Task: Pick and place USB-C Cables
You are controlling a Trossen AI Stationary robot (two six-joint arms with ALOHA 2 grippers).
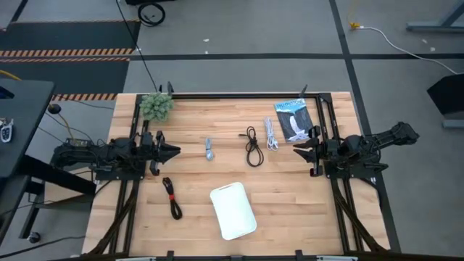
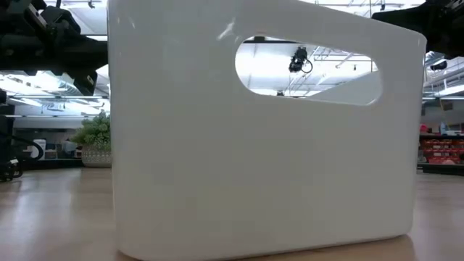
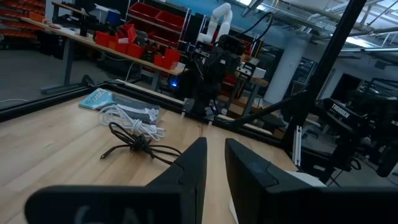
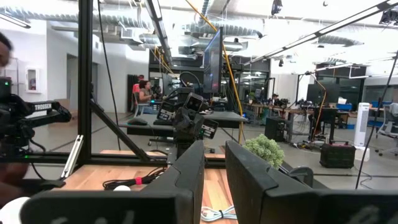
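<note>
Four cable bundles lie flat on the wooden table: a short grey one (image 1: 209, 151), a black one (image 1: 252, 147), a white one (image 1: 271, 135) and a black one with a red tie (image 1: 172, 196). The left wrist view shows the black cable (image 3: 134, 144) and the white cable (image 3: 130, 118). The right wrist view shows the red-tied cable (image 4: 137, 182). My left gripper (image 1: 176, 151) hovers at the table's left, slightly open and empty, pointing at the grey cable. My right gripper (image 1: 296, 152) hovers at the right, slightly open and empty, just right of the white cable.
A white rounded tray (image 1: 233, 210) lies near the front edge and fills the low view (image 2: 261, 145). A blue-and-black packet (image 1: 293, 118) lies at the far right. A small green plant (image 1: 156, 106) stands at the far left. Black frame rails run along the table's sides.
</note>
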